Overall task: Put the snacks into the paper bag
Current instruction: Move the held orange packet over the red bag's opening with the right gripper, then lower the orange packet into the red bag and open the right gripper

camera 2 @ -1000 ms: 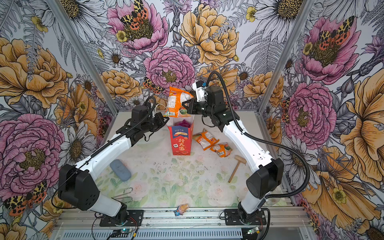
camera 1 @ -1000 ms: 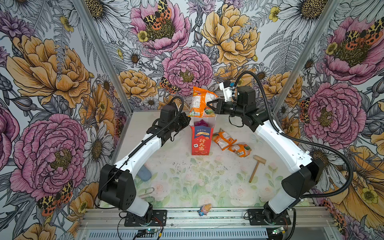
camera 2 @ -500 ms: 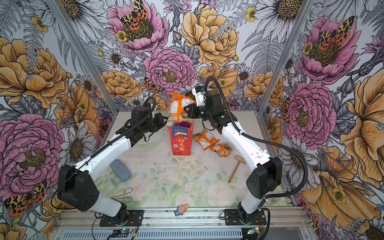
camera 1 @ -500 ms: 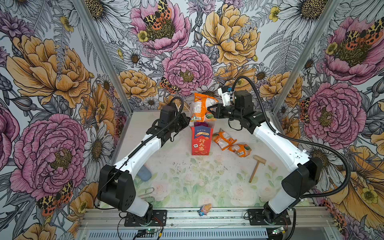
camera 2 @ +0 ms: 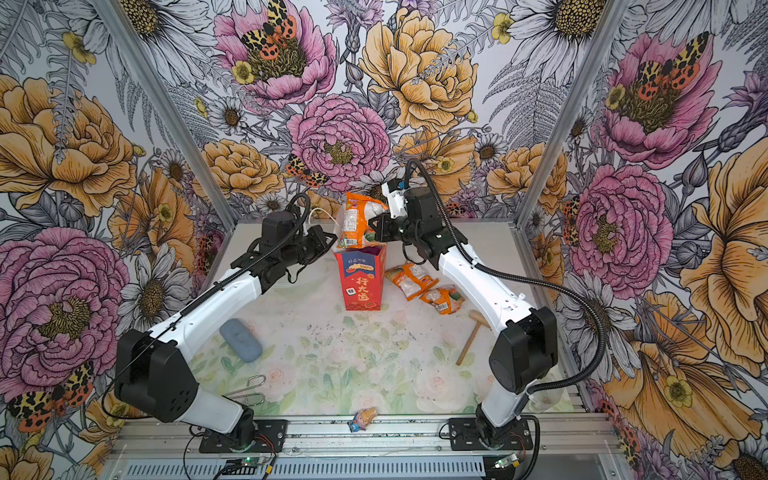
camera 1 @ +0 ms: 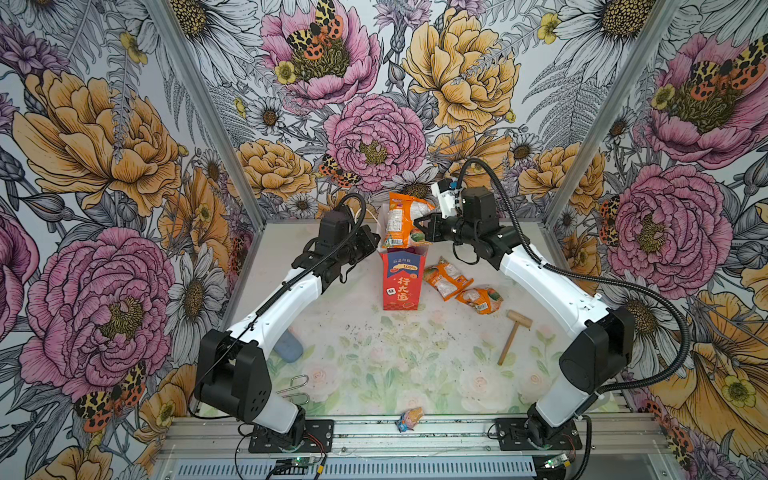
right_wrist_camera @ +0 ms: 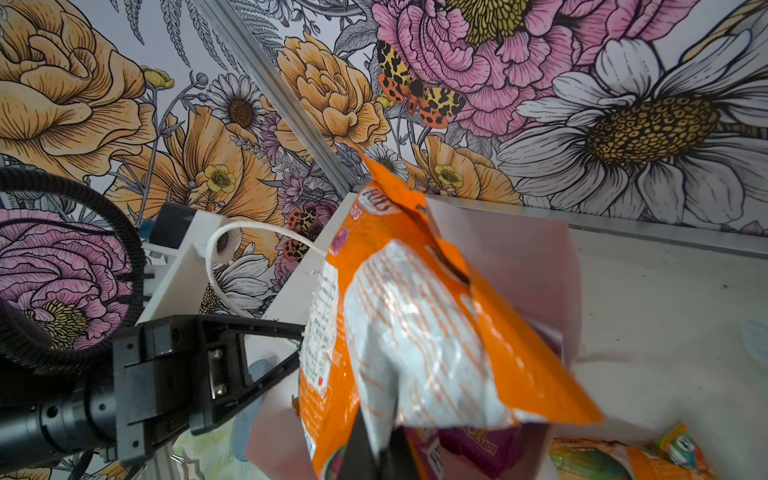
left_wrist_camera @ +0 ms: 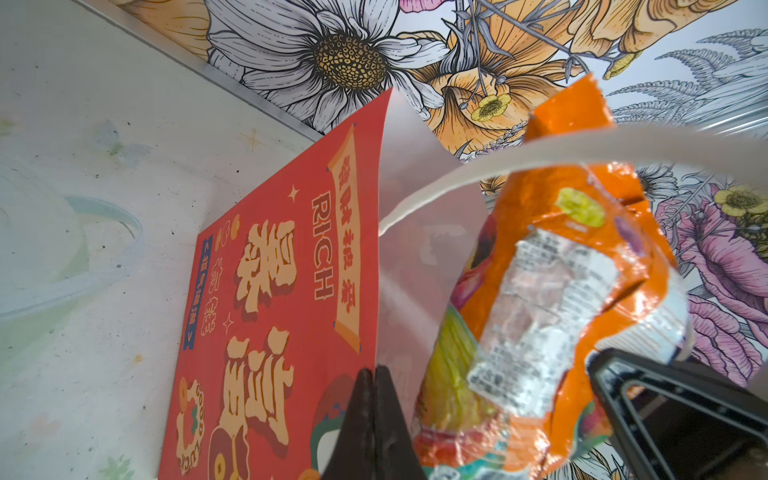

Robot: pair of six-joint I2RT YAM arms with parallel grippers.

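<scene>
Orange pkt (camera 1: 400, 222) lower now, above red bag (left_wrist_camera: 270, 291) marked "RICH".

Bench (camera 1: 374, 374): pale top with a faded print of green leaves and pink roses, dark specks mid-surface. Three walls rise around the bench, all floral wallpaper with big line-drawn blooms in pink, orange and white: back wall (camera 1: 374, 62), left wall (camera 1: 83, 187), right wall (camera 1: 698, 208). Pink peony (camera 1: 376, 143) on the back wall above the bench's far edge, spotted moth (camera 1: 316, 35) higher. Silver corner posts (camera 1: 203, 104) rise from the bench's far corners. Aluminium rail (camera 1: 415, 432) along the near edge, vented grille (camera 1: 374, 469) below. Light even, shadows soft.
</scene>
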